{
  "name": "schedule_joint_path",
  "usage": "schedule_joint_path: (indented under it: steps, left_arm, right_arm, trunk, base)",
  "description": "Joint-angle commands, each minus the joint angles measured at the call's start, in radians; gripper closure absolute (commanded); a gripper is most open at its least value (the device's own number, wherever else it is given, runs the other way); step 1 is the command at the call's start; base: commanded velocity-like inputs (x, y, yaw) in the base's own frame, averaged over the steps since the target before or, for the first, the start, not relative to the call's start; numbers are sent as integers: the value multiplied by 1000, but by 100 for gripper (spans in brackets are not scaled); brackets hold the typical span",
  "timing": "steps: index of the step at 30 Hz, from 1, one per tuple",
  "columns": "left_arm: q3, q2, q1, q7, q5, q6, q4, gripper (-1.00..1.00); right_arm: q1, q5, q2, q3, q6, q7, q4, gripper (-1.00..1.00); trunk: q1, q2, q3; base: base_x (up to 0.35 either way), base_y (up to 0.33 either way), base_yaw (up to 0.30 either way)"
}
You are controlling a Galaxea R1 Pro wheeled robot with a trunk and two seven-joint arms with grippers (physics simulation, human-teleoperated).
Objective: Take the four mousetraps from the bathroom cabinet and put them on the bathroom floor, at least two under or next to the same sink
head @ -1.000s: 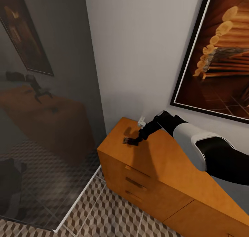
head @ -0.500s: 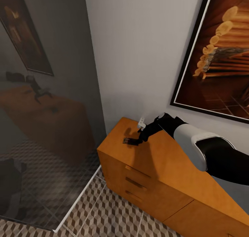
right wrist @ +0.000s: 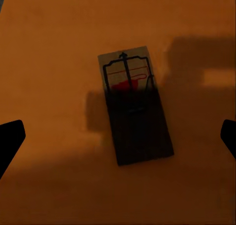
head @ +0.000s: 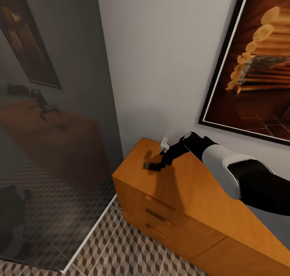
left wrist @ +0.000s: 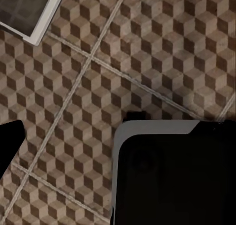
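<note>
Barely shifted, the right gripper hovers over the mousetrap, fingers apart; cabinet edge near, open surface around.

A grey wall bears a framed picture beside a glass shower panel.

Cabinet cut off at the head view's right and bottom edges, with only part of its drawer fronts in frame. Mousetrap half sunk in shadow in the right wrist view, its near end too dark to make out detail. Right gripper too small and dark in the head view to read its opening; just 2 black fingertips clipped at the wrist picture's sides. Painting cropped at top and right.
</note>
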Motion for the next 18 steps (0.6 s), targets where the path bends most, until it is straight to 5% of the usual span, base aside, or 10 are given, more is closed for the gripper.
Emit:
schedule_joint_path:
  steps: [1,18]
  left_arm:
    - [-9,0,-2,1,9,-7,4,-100]
    - [-9,-1,-1,1,9,-6,4,-100]
  right_arm:
    - [0,-9,0,8,10,4,-1,-100]
    - [27,-9,0,8,12,2,-1,-100]
  trunk:
    - [1,-1,-1]
    - [1,-1,-1]
  base:
    - [163,-72,0]
    - [30,-12,0]
